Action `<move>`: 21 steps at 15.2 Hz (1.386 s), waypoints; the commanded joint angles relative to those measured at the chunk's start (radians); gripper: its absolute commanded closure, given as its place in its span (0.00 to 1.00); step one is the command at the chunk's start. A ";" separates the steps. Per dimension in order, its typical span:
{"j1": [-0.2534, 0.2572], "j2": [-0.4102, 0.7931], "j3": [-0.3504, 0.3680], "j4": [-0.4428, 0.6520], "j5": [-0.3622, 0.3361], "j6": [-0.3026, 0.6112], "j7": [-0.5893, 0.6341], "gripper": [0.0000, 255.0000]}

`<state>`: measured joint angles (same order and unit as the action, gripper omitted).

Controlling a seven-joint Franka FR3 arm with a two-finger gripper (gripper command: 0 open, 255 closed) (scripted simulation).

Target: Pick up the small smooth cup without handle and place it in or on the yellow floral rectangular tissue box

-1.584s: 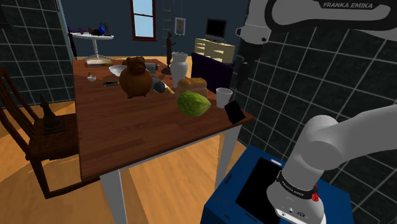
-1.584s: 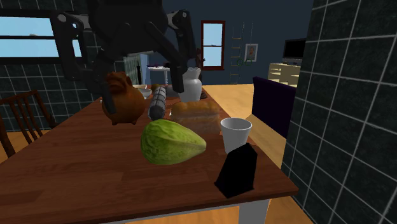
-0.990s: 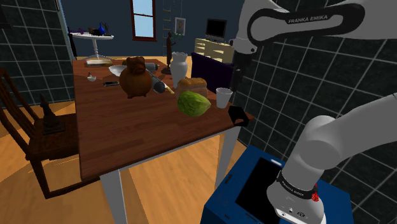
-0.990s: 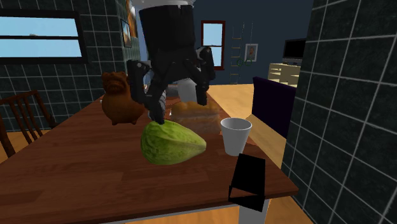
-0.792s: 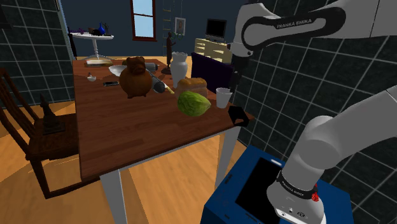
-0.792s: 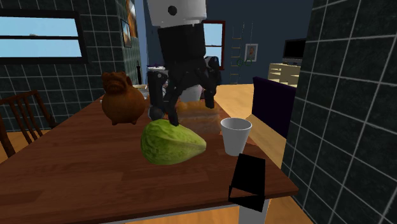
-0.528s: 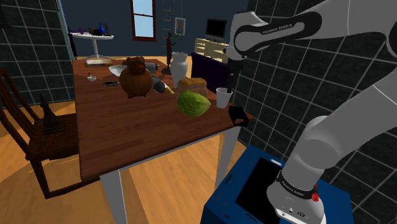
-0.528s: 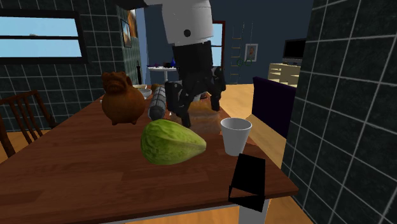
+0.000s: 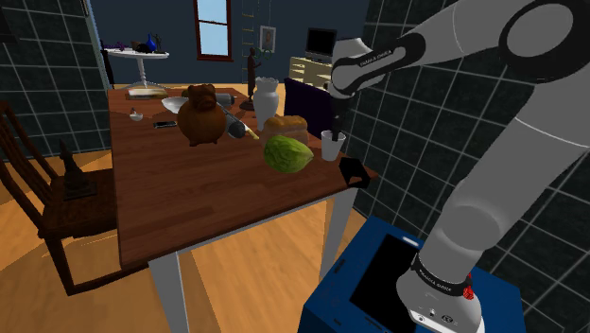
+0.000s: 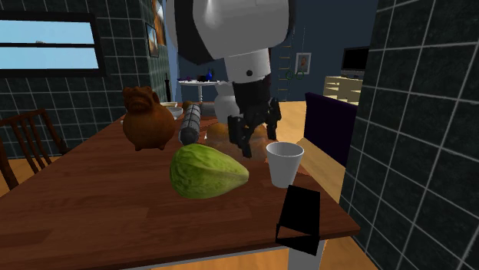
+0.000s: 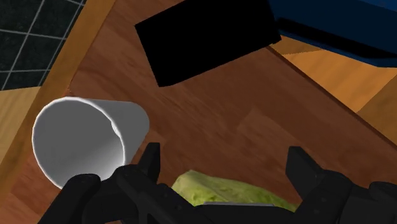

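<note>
- shoulder view: the cup point(image 9: 331, 145), plain white and handleless, stands upright near the table point(image 9: 189, 199) edge on this view's right, just beside a green fruit point(image 9: 286, 153). the gripper point(image 9: 334, 123) hangs right above it, close to the rim. from here i cannot tell how the jaws stand.
- a black box point(image 9: 352, 171) sits tilted at the table's corner, near the cup on the stand's side. it has no colour or pattern, so i cannot tell whether it is the tissue box.
- second exterior view: the gripper point(image 10: 257, 139) is low, behind the cup point(image 10: 285, 162) and the fruit point(image 10: 207, 172). its fingers point down and are spread, touching neither. the black box point(image 10: 299, 218) leans out over the table corner, in front of the cup.
- wrist view: the gripper point(image 11: 226, 168) has its jaws well apart, with just table and the fruit point(image 11: 222, 191) between them. the cup point(image 11: 83, 140) lies outside the fingers point(image 11: 150, 167), just beyond one of them. its empty mouth faces the camera.
- handling, as i'd judge it: light, stiff, thin-walled and smooth, a touch wider at the rim. that makes it slippery, and a sideways nudge from a finger could tip it.
- where to hold: first shift across until the cup is centred between the fingers. then clasp the wall on opposite sides a little below the rim, where the taper should help stop it sliding down. a gentle squeeze ought to do.
</note>
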<state>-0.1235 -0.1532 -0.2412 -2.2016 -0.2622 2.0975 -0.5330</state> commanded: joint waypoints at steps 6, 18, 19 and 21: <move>-0.038 0.267 -0.047 0.194 0.034 0.074 -0.129 0.00; -0.076 0.425 -0.056 0.252 0.063 0.176 -0.182 0.00; -0.076 0.425 -0.056 0.252 0.063 0.176 -0.182 0.00; -0.076 0.425 -0.056 0.252 0.063 0.176 -0.182 0.00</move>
<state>-0.1996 0.2719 -0.2973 -1.9494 -0.1995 2.2727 -0.7154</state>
